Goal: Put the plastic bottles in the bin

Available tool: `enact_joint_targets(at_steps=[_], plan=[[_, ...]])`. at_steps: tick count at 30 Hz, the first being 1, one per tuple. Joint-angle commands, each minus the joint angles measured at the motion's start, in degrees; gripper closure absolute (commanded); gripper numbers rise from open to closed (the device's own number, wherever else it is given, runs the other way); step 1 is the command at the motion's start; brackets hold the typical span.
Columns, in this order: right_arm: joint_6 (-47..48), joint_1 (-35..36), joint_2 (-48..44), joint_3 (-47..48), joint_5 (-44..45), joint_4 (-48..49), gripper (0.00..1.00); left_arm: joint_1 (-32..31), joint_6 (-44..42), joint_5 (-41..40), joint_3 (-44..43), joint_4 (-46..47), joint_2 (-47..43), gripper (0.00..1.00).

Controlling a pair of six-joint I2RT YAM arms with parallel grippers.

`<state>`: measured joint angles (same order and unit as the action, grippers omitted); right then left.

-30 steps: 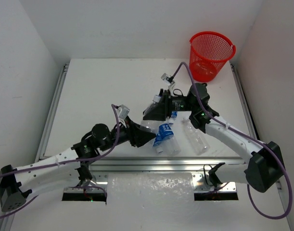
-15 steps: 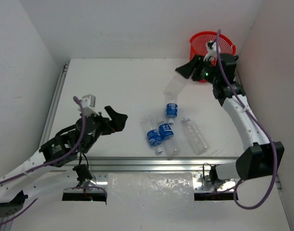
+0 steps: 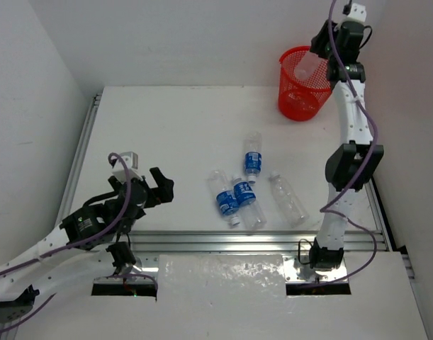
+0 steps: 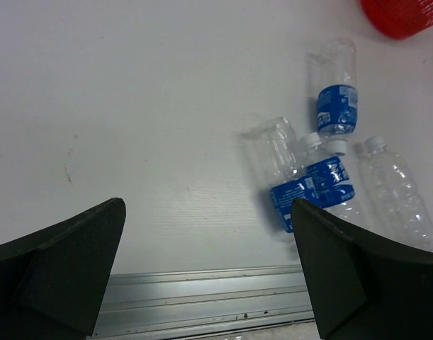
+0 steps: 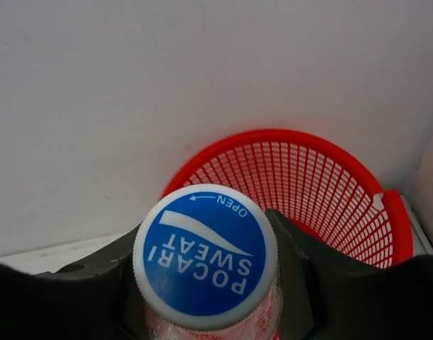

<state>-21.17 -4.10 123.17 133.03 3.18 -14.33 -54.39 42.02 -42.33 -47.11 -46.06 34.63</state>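
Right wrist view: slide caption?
Fingers grip a blue-capped Pocari Sweat bottle, red mesh bin just beyond.

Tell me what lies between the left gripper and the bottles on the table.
Only bare table separates left gripper and bottles, per the left wrist view.

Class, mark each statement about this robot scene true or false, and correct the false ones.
1. Four bottles lie on the table. True.
2. The left arm's tool is shut on a bottle. False: the left tool is open and empty.
3. The right tool grips a bottle near the bin. True.
4. The gripped bottle has a red top. False: its cap is blue.
5. The bin lies on its side. False: it stands upright.
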Motion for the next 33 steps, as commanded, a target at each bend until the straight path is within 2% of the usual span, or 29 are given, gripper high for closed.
enact_joint_targets(at_steps=[1, 2, 3, 6, 10, 14, 16, 17, 19, 20, 23, 25, 30, 33], plan=[[4.47, 0.32, 3.99, 4.23, 1.67, 3.43, 0.53, 0.25, -0.98, 0.75, -0.70, 1.24, 3.68, 0.00], [4.21, 0.41, 4.79, 5.04, 1.13, 3.25, 0.31, 0.25, -0.10, 0.67, -0.79, 1.33, 4.21, 0.00], [3.86, 0.41, 4.53, 5.39, 0.87, 3.51, 0.01, 0.25, 0.60, 0.40, -0.87, 1.41, 4.65, 0.00], [2.80, 0.41, 0.33, 5.92, 1.30, 4.22, 0.01, 0.25, 3.15, 2.23, -0.26, 4.74, 7.37, 0.00], [2.27, 0.49, -8.72, 4.00, 3.06, 4.48, 0.01, 0.16, 5.26, 9.53, 0.18, 14.04, 17.36, 0.01], [-0.27, 0.67, -17.16, 1.72, -0.78, -3.57, 0.01, -0.01, 9.12, 14.71, -0.96, 20.91, 26.61, 0.01], [-2.73, 1.46, -24.18, -4.68, -3.17, -7.01, 0.01, -0.10, 11.40, 15.87, -2.45, 24.24, 31.88, 0.01], [-3.26, 1.81, -26.82, -8.19, -7.10, -9.38, 0.01, -0.10, 12.55, 16.91, -4.63, 24.61, 35.64, 0.01], [-4.32, 3.04, -35.17, -19.79, -10.72, -11.07, 0.01, -0.36, 14.48, 17.54, -7.28, 24.62, 39.70, 0.01], [-3.88, 4.17, -37.89, -27.92, -11.61, -12.12, 0.01, -0.45, 15.71, 16.93, -10.34, 22.27, 43.64, 0.01], [-4.67, 6.20, -48.88, -41.32, -11.79, -10.20, 0.01, -0.80, 20.11, 15.00, -15.10, 18.48, 49.46, 0.01], [-6.69, 6.56, -55.37, -54.05, -14.68, -9.06, 0.01, -0.89, 20.73, 15.86, -20.01, 16.62, 56.04, 0.01], [-7.22, 7.00, -62.52, -63.14, -17.33, -7.73, 0.01, -1.51, 26.09, 13.24, -21.54, 11.08, 60.64, 0.08], [-6.52, 7.09, -63.32, -64.47, -18.03, -8.17, 0.01, -1.77, 26.27, 14.46, -18.11, 15.28, 60.47, 0.09]])
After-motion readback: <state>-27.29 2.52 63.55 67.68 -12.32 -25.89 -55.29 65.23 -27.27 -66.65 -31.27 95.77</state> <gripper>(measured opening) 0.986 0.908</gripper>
